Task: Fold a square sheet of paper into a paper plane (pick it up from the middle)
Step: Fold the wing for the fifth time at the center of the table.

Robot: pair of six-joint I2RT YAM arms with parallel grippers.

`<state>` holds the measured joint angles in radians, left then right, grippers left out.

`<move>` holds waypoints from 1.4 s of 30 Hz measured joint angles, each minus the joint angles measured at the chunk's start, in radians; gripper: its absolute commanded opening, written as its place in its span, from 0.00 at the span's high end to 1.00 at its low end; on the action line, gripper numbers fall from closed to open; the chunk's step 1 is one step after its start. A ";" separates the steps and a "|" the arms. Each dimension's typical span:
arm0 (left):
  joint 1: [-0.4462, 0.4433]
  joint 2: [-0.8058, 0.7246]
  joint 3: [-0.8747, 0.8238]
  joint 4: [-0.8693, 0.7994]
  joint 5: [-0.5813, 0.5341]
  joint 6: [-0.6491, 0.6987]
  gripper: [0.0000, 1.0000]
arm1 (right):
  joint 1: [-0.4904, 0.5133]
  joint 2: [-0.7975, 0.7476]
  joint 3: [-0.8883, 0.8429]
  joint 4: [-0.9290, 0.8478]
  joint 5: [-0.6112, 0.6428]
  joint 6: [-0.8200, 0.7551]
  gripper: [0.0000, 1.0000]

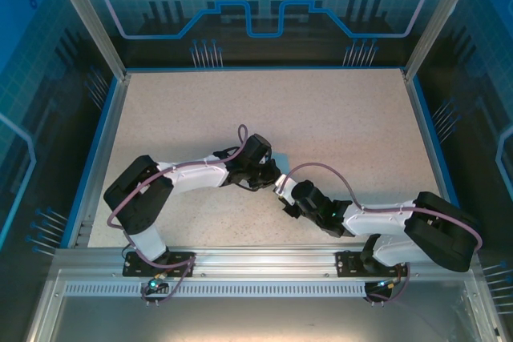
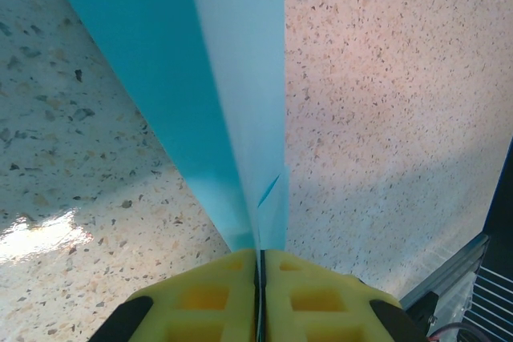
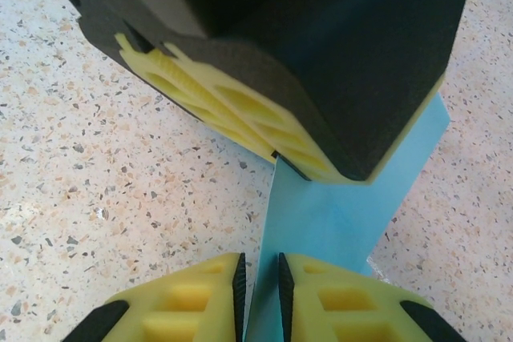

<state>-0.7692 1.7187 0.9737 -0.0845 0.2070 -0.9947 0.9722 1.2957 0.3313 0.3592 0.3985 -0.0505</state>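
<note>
Left gripper (image 2: 260, 255) is clenched on the folded light-blue paper (image 2: 240, 78), its yellow pads pressed together with the paper's edge pinched in the seam between them. From there the paper runs away from the fingers as a long narrow band, one face deep turquoise and the other pale, and it is cut off by the top of the left wrist view, so its far end and full outline cannot be made out. A small nick or crease shows near the pinch. Right gripper (image 3: 261, 278) sits just beneath, its jaws a narrow slot apart with the paper running through the slot; whether the pads actually press the paper cannot be told. In the right wrist view the black body of the left gripper blocks most of the paper, leaving a tilted strip below it. From above, the two wrists meet over the near middle of the speckled table (image 1: 321, 110) and hide most of the paper under them. Purple cables (image 1: 321, 170) loop over both arms, a blue printed back panel (image 1: 264, 6) closes the far side, and a ribbed metal rail (image 2: 449, 278) shows at the table's edge
</note>
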 measured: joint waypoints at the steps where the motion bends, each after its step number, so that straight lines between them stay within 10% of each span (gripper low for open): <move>1: 0.000 0.001 0.000 0.000 0.000 0.000 0.88 | 0.000 0.000 0.000 -0.001 0.000 0.000 0.81; 29: 0.007 0.010 0.000 -0.023 -0.004 -0.001 0.85 | -0.004 0.032 0.023 -0.030 -0.014 -0.008 0.96; 37: 0.008 0.010 0.000 -0.028 -0.013 -0.001 0.76 | -0.005 0.034 0.033 -0.053 -0.022 0.000 1.00; 42: 0.008 0.008 0.000 -0.039 -0.034 0.000 0.52 | -0.024 0.033 0.042 -0.078 -0.077 0.027 1.00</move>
<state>-0.7616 1.7271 0.9737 -0.1238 0.1734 -0.9947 0.9482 1.3285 0.3729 0.2813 0.3218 -0.0238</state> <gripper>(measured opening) 0.436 0.049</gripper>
